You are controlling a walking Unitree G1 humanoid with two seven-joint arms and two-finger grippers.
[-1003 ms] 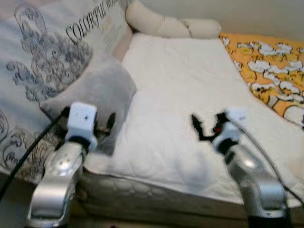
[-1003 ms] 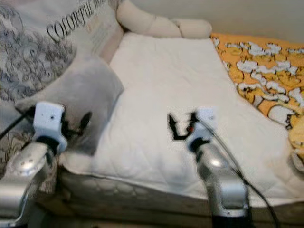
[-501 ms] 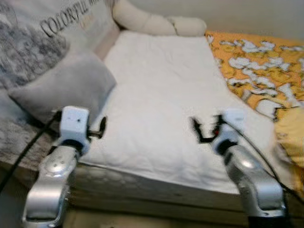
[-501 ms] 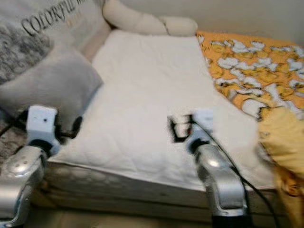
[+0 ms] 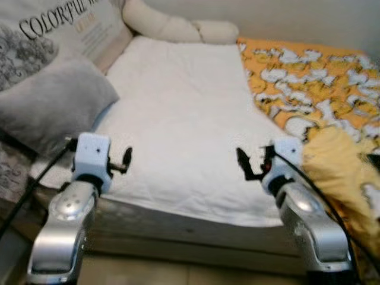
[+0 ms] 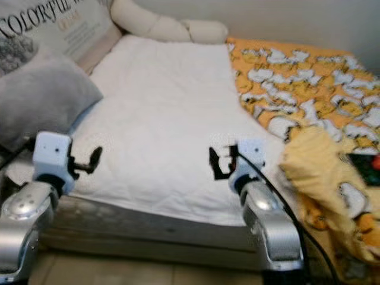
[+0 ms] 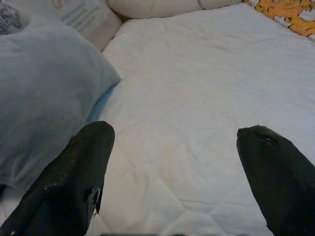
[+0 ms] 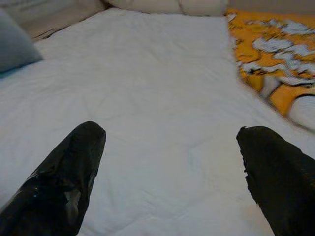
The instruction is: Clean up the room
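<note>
Bed: white quilted mattress pad [image 5: 184, 119] runs from 6 up to 12 in the head view, nothing lying on its centre. Orange-and-white patterned blanket [image 5: 309, 89] covers the 1–3 o'clock side, bunched in a yellow heap [image 6: 332, 178] at 4 o'clock, just beside the pad's edge. Something dark with a red spot [image 6: 365, 166] sits at the far 3 o'clock edge, too blurred to identify.

Grey pillow [image 5: 47, 104] at 9 o'clock, overlapping the pad's edge. Behind it at 10–11, a printed cushion [image 5: 53, 27] with "COLORFUL" lettering. Cream bolster [image 5: 178, 27] across the head end at 12.

Left gripper [image 7: 172, 162] at 7–8 o'clock, over the near corner of the pad by the grey pillow, fingers [image 7: 74, 172] spread wide, holding nothing. Right gripper [image 8: 172, 167] at 5 o'clock over the near edge of the pad, close to the blanket heap, fingers [image 8: 64, 172] likewise apart and empty.
</note>
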